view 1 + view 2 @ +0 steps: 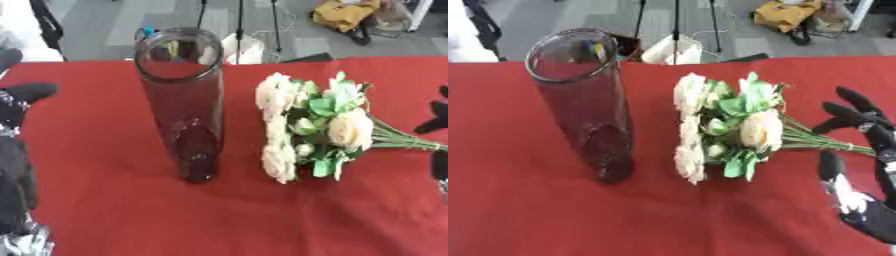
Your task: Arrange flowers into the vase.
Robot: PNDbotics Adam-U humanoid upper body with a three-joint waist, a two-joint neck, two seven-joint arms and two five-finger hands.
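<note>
Red cloth (pixel 527 220) carries the upright vase (pixel 584 100); flowers (pixel 728 127) lie beside it. My right hand (pixel 859 165) is spread open around the stems, holding nothing. My left hand (pixel 16 150) rests open at the edge.

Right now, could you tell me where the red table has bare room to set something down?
The near strip of the red table, in front of the vase and bouquet, lies bare, bordered by the left hand and right hand. Bare cloth also lies between vase and left hand. The gap between vase and bouquet is narrow, and the stems meet the right hand's fingers.
</note>
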